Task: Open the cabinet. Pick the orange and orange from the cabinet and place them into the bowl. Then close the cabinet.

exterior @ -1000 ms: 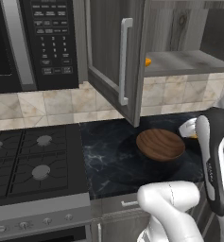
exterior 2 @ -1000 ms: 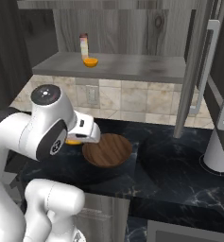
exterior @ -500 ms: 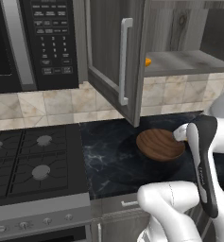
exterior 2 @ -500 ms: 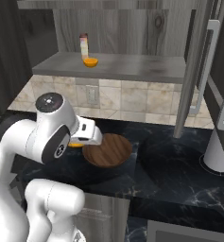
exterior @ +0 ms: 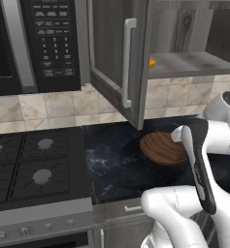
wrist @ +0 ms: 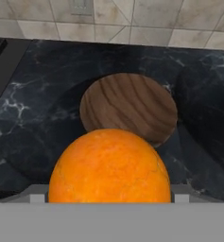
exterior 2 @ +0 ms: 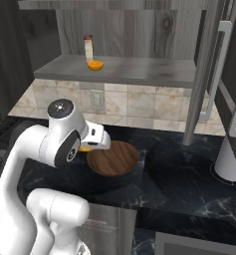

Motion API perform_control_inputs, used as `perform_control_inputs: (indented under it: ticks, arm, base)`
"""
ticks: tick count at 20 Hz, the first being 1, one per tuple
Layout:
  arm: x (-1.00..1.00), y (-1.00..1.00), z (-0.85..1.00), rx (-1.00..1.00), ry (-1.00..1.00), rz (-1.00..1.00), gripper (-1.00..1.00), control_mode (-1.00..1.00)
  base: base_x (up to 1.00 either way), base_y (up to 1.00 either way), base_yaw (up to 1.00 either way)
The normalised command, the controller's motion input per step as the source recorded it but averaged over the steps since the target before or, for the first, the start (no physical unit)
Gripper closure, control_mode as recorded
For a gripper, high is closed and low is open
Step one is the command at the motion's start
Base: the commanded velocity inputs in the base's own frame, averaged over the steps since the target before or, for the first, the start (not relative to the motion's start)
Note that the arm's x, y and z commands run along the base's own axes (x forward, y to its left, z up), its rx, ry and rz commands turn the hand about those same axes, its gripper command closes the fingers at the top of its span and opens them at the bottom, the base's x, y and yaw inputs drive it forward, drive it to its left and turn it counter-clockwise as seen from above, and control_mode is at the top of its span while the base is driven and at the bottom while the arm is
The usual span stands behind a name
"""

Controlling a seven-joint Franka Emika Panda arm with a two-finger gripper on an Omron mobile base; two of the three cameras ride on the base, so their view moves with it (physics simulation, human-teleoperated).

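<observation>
Arm lowered toward bowl [wrist: 128,112]; hand [exterior 2: 87,147] pinching orange [wrist: 109,166], just short of bowl.

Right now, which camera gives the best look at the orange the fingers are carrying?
The hand view: the carried orange looms large and sharp in the foreground, with the bowl beyond it. The right base view shows a mere sliver of that orange beside the arm. The left base view has the arm in front of it.

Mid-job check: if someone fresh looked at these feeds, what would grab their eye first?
The big orange held in the hand, poised near the wooden bowl on the dark counter. Next, the open cabinet door and a second orange on the shelf.
</observation>
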Motion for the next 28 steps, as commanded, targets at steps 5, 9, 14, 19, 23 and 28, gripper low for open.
perform_control_inputs:
  ticks: [5, 9, 14, 19, 23, 28]
  arm:
    - [0.59, 0.0, -0.26, 0.0, 0.0, 0.0, 1.0, -1.0]
    - [0.63, 0.0, -0.28, 0.0, 0.0, 0.0, 1.0, -1.0]
    - [0.49, -0.02, -0.21, 0.0, 0.0, 0.0, 1.0, -1.0]
    - [0.34, -0.07, -0.37, 0.0, 0.0, 0.0, 1.0, -1.0]
    - [0.22, -0.09, -0.44, 0.0, 0.0, 0.0, 1.0, -1.0]
    - [0.22, -0.06, -0.5, 0.0, 0.0, 0.01, 1.0, -1.0]
  base:
    - [0.0, 0.0, 0.0]
    - [0.0, 0.0, 0.0]
    - [0.0, 0.0, 0.0]
    - [0.0, 0.0, 0.0]
    - [0.0, 0.0, 0.0]
    - [0.0, 0.0, 0.0]
